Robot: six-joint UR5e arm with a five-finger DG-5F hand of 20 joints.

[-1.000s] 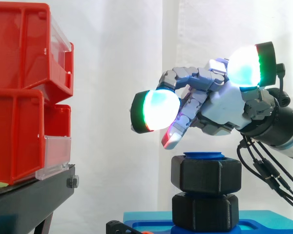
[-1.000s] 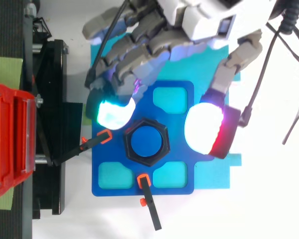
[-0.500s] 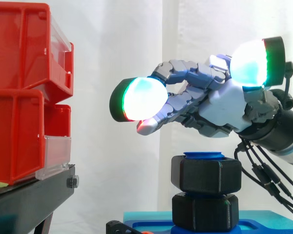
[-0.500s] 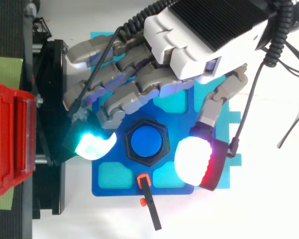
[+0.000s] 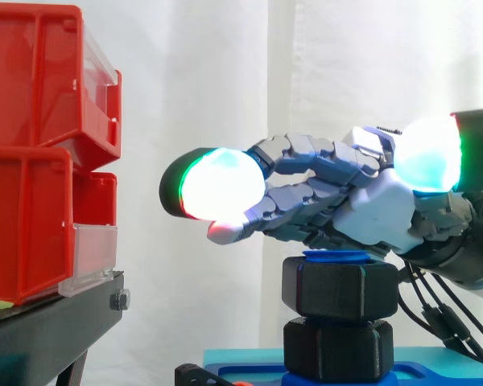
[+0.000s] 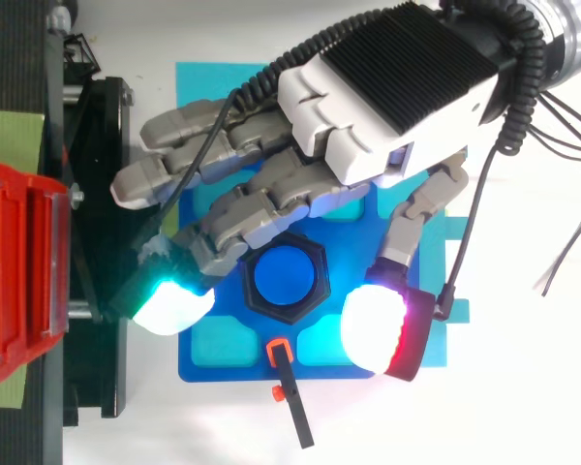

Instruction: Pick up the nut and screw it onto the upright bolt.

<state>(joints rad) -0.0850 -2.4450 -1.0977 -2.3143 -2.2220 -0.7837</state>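
A black hexagonal nut (image 5: 340,288) sits threaded near the top of the upright blue bolt (image 6: 284,275), whose blue end shows inside the nut's ring (image 6: 321,283). A second black hex piece (image 5: 338,350) sits below it on the blue fixture plate (image 6: 213,363). My hand (image 5: 378,213) hovers just above the bolt top, palm down, its fingers stretched out leftward past the nut. One glowing fingertip (image 6: 169,305) lies left of the nut and the thumb pad (image 6: 378,329) to its right. The hand (image 6: 387,87) is open and holds nothing.
Stacked red bins (image 5: 40,145) stand on a black stand (image 5: 48,330) at the left, close to the outstretched fingertips. Two black clamps with orange tips (image 6: 290,397) hold the blue plate, which lies on a teal mat (image 6: 436,339). A white curtain hangs behind.
The fingers have uncurled from beside the nut and stretched out to the left. The hand has sunk lower, to just above the bolt top. The nut has not moved.
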